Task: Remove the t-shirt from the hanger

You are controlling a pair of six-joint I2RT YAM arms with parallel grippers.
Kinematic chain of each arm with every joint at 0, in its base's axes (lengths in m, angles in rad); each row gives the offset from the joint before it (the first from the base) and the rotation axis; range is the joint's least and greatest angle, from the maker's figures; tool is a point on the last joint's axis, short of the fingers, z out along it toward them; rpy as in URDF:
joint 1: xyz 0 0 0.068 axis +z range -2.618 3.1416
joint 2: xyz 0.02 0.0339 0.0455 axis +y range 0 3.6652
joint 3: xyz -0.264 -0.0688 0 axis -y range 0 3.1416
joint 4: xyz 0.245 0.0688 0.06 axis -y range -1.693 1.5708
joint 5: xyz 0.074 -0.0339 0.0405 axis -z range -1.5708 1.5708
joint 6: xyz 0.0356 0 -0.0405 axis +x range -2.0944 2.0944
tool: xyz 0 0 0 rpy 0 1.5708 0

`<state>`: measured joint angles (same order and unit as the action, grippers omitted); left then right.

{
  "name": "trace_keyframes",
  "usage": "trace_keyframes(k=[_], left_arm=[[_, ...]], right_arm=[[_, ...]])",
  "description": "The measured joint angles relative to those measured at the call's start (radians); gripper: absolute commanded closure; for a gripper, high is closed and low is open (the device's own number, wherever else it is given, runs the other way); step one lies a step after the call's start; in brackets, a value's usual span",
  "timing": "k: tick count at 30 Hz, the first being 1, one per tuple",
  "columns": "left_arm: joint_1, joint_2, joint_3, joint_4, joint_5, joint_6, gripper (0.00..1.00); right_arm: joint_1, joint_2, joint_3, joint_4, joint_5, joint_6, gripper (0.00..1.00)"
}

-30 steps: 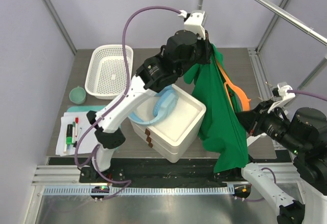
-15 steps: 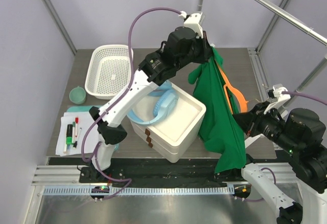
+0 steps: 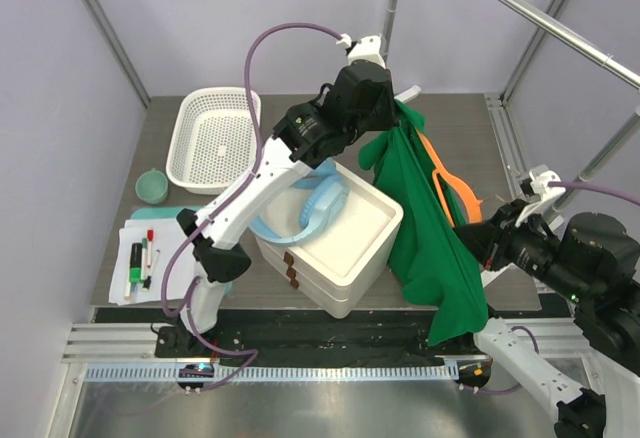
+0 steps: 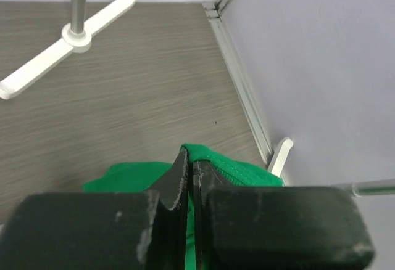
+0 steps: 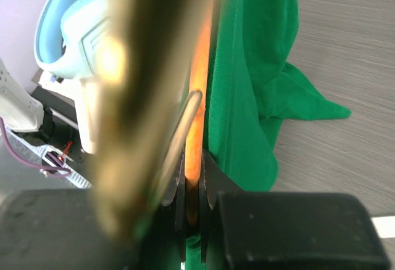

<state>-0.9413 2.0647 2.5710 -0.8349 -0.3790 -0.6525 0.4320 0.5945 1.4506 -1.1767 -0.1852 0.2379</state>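
The dark green t-shirt (image 3: 425, 228) hangs in the air between my two arms, right of the white box. My left gripper (image 3: 398, 108) is shut on its top edge and holds it up; the wrist view shows the green hem (image 4: 234, 166) pinched between the fingers. The orange hanger (image 3: 448, 183) sticks out of the shirt on its right side. My right gripper (image 3: 478, 241) is shut on the hanger bar (image 5: 199, 97), with green cloth (image 5: 247, 73) right beside it. The hanger's hook shows, blurred, in front of my right gripper.
A white foam box (image 3: 335, 238) with a light blue headset (image 3: 320, 208) stands left of the shirt. A white basket (image 3: 212, 138), a teal cup (image 3: 152, 186) and a tray of pens (image 3: 140, 258) lie at the left. A grey rail (image 3: 540, 20) runs overhead at the right.
My left gripper has moved left and down with the shirt's top edge. The shirt's top has shifted leftward, with the orange hanger about as bare as before. The right arm has shifted slightly.
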Motion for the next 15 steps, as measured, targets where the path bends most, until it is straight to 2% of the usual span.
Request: trace_keyframes(k=[10, 15], left_arm=[[0.001, -0.06, -0.07, -0.007, 0.177, -0.013, 1.0], [0.027, -0.202, -0.322, 0.164, 0.342, 0.006, 1.0]], right_arm=[[0.108, -0.151, -0.051, -0.031, 0.136, -0.028, 0.99], [0.121, -0.125, 0.006, -0.082, 0.151, -0.026, 0.99]])
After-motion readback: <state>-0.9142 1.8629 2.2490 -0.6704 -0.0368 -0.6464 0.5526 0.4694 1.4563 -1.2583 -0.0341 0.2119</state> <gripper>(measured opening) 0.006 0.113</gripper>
